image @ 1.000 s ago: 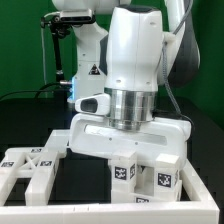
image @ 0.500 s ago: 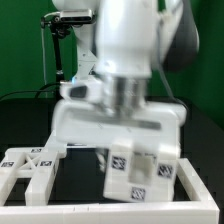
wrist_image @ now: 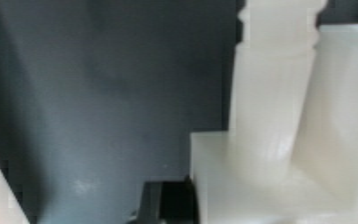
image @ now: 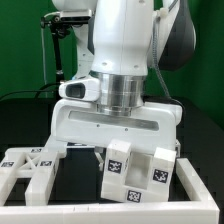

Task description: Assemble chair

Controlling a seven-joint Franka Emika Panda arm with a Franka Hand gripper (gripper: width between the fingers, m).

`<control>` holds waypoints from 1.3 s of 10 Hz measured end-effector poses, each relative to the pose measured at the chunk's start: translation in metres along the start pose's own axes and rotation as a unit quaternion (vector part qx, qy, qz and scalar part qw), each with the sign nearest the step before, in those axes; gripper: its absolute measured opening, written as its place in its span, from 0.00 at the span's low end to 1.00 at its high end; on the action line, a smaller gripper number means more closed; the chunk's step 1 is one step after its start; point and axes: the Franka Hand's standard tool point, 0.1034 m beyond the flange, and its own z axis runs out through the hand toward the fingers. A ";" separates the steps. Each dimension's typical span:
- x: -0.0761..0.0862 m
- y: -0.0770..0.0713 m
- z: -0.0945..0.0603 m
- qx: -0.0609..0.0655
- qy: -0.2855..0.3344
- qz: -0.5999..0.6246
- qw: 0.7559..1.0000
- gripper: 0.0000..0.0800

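Fingers grip tilted chair piece (image: 122, 166) near rail (image: 197, 186).

White arm (image: 125, 40) (silver wrist ring (image: 125, 92))

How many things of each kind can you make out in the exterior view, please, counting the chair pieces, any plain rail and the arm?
Tagged white piece below the arm: 1
Slotted white piece on the exterior view's left, apparently one part: 1
Plain white rail on the exterior view's right: 1
White robot arm: 1
Total: 4
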 end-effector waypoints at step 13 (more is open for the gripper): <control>-0.016 0.031 -0.029 0.017 -0.263 -0.104 0.959 0.05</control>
